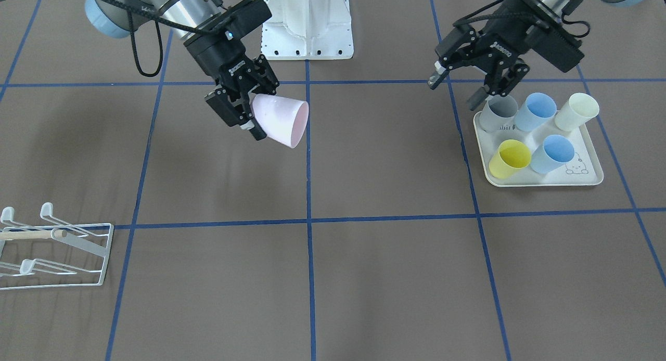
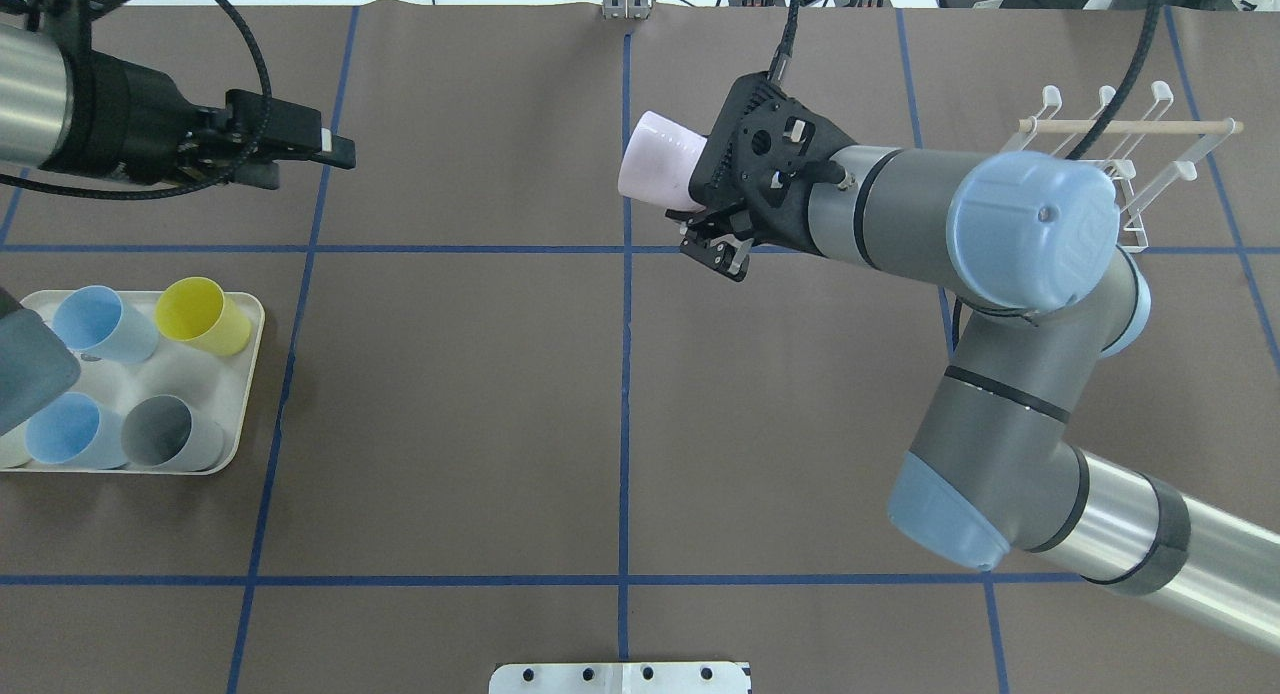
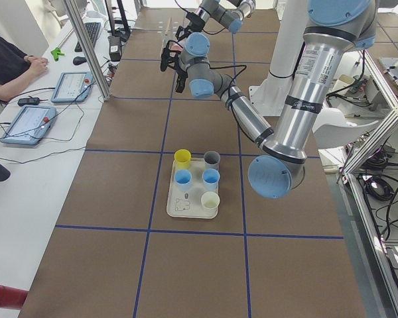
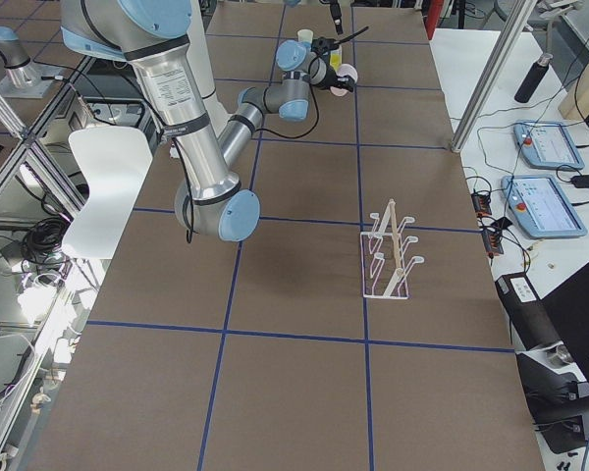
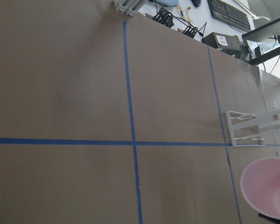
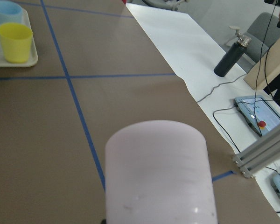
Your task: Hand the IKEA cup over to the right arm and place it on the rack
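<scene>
- Across the brown table (image 1: 364,278) runs a grid of blue tape. Two arms reach over it, one from each end.
- Right arm (image 2: 1000,374): its elbow covers part of the rack in the overhead view. The right view shows that rack whole.
- Left arm (image 1: 546,7): enters above the tray.
- Rack (image 1: 57,252): one, white wire with a wooden dowel. It stands on the table at the right arm's end, well apart from the pink cup.
- Tray (image 1: 588,176): one, cream, carrying five upright cups.
- Count on the tray: two blue cups (image 1: 536,110), one grey cup (image 1: 498,113), one yellow cup (image 1: 509,158), one cream cup (image 1: 577,110). The overhead view shows the cream one only as a sliver.
- Pink cup (image 1: 281,119): one, held in the air on its side near the table's centre line. Its open mouth shows in the left wrist view.
- Right end effector (image 1: 250,124): clamped on the pink cup's narrow end.
- Left end effector (image 1: 457,90): fingers spread wide, empty, raised near the tray.
</scene>
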Robot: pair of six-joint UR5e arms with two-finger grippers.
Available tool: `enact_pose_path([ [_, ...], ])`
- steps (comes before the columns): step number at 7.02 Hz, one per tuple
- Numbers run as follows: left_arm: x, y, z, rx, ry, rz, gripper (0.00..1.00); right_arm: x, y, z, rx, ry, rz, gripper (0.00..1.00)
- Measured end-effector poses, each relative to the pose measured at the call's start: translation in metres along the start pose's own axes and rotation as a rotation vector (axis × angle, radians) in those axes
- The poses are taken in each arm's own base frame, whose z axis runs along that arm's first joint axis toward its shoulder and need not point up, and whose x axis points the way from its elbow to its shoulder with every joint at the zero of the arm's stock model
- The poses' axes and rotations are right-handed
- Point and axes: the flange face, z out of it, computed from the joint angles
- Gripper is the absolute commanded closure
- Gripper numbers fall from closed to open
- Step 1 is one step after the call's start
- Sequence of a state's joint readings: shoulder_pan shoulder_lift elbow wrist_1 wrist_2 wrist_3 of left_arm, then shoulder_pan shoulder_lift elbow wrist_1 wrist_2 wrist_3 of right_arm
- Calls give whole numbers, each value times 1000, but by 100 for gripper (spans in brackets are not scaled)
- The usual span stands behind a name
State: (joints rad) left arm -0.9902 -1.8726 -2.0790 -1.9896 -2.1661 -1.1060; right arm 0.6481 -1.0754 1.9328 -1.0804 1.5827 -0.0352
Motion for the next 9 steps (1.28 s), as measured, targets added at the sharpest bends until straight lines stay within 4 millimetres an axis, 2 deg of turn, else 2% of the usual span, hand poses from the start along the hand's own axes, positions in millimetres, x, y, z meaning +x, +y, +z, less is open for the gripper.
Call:
enact_pose_path([
  [2, -46, -25, -33, 5, -166, 173, 0, 72, 30, -5, -215, 93, -178, 61],
  [3, -69, -27, -48, 0, -209, 229, 0, 112, 49, -14, -345, 118, -301, 61],
  [5, -82, -25, -66, 6, -233, 255, 0, 183, 99, -41, -610, 128, -567, 62],
  [7, -87, -20, -70, 3, -240, 251, 0, 231, 166, -68, -836, 96, -822, 65],
  [8, -89, -18, -71, 1, -240, 250, 0, 243, 190, -75, -916, 71, -901, 65],
  [9, -90, -17, -70, -1, -240, 249, 0, 250, 208, -73, -958, 48, -932, 65],
])
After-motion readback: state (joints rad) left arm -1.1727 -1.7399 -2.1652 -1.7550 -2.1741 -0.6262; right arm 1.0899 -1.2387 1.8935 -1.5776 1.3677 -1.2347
